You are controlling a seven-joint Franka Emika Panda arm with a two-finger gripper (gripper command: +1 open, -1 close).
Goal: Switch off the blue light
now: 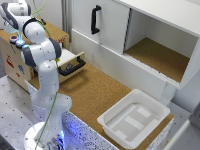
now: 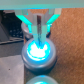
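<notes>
The blue light [image 2: 37, 50] is a small dome glowing pale cyan in a grey ring, in the middle of the wrist view. My gripper [image 2: 39, 31] is right above it, its two pale fingers pressed together with the tips at the dome's edge. I cannot tell whether they touch it. In the exterior view the gripper [image 1: 15, 31] points down over the top of the wooden box [image 1: 12, 62] at the exterior view's far left. The light [image 1: 13, 38] shows there as a small cyan spot under it.
A second round button [image 2: 42, 80] sits next to the lit one, also seen in the exterior view [image 1: 20, 43]. An open drawer with a black handle [image 1: 73, 67] is beside the box. A white tray [image 1: 132, 120] lies on the cork surface. A cabinet with a black handle [image 1: 95, 20] stands behind.
</notes>
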